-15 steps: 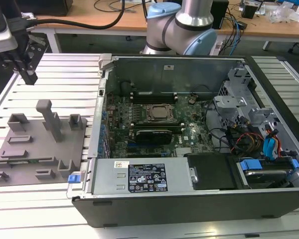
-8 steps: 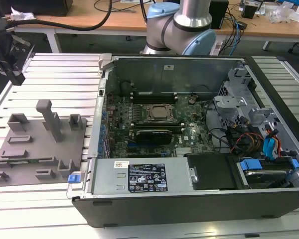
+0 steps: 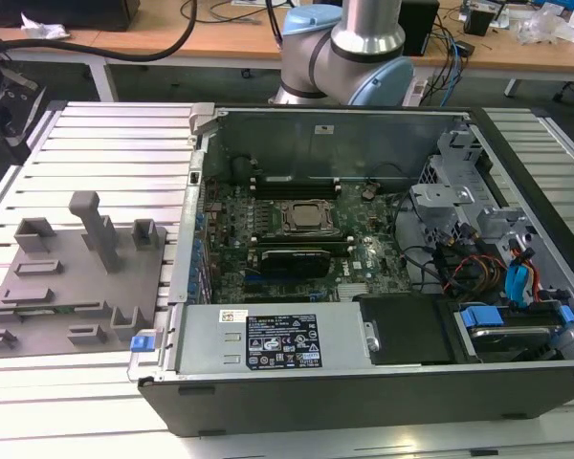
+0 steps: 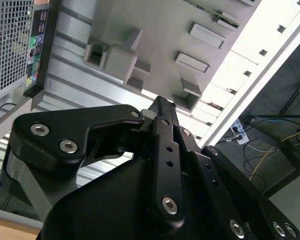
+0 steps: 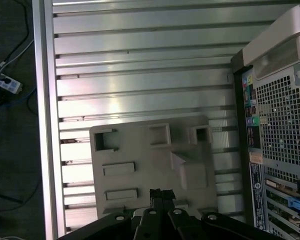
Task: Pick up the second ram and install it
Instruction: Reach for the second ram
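**Jaws shut and empty above the tray; ram stick not yet lifted**

We start with the ribbed metal surface, which carries everything. On it the open computer case takes up the middle of the exterior view and runs out to three o'clock. The arm rises behind it at twelve o'clock. The grey tray sits at nine o'clock from the case, just beside its wall.

Inside the case lies the main board. Its long black slots sit toward twelve o'clock, and a tangle of cables lies at three o'clock of the board.

In both wrist views the gripper hangs over the tray. Its jaws look closed on each other and hold nothing.

The ram stick lies low in a narrow holder on the six o'clock side of the tray. In the second wrist view it shows as a thin green strip, apart from the jaws.

We judge the task barely begun, and we see several ways it could go wrong from here:

- The stick is thin and sits low among raised ridges, so jaws that come down slightly off line could land on the tray.
- An off-line grip could also pinch one end only, and the stick would tilt or slip.
- A stick held crooked may not meet its slot squarely. Pressing it then could jam it or stress the board.
- The slots are hemmed in, so a wide approach risks brushing nearby parts or cables.
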Robot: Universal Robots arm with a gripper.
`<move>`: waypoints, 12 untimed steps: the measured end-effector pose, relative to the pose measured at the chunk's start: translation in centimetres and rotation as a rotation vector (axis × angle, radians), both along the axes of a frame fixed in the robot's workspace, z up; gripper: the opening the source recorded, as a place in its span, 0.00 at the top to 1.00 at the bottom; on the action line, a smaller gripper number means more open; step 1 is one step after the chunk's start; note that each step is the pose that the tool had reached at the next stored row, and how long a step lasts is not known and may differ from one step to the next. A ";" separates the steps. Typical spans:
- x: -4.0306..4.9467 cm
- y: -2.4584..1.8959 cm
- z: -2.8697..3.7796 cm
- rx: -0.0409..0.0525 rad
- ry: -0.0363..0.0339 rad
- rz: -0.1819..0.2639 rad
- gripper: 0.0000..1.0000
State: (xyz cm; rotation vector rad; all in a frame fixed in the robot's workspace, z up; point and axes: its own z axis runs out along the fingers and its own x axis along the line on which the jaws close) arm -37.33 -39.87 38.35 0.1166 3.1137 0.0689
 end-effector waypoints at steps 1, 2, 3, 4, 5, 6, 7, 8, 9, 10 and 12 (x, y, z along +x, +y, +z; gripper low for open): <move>-0.01 -0.02 0.00 -0.0001 0.0001 0.000 0.89; -0.01 -0.13 -0.01 0.0000 0.0000 0.000 0.89; -0.01 -0.21 -0.01 -0.0001 0.0001 0.000 0.89; -0.02 -0.31 -0.02 0.0000 0.0001 0.000 0.89; -0.04 -0.52 -0.04 0.0000 0.0000 0.000 0.89; -0.05 -0.67 -0.05 0.0000 0.0000 0.000 0.89; -0.07 -0.80 -0.06 0.0000 0.0001 0.000 0.89; -0.10 -1.14 -0.09 0.0000 0.0001 0.000 0.89; -0.12 -1.32 -0.10 0.0000 0.0000 0.000 0.89; -0.14 -1.47 -0.11 0.0000 0.0001 0.000 0.89; -0.26 -2.23 -0.18 0.0000 0.0000 0.000 0.89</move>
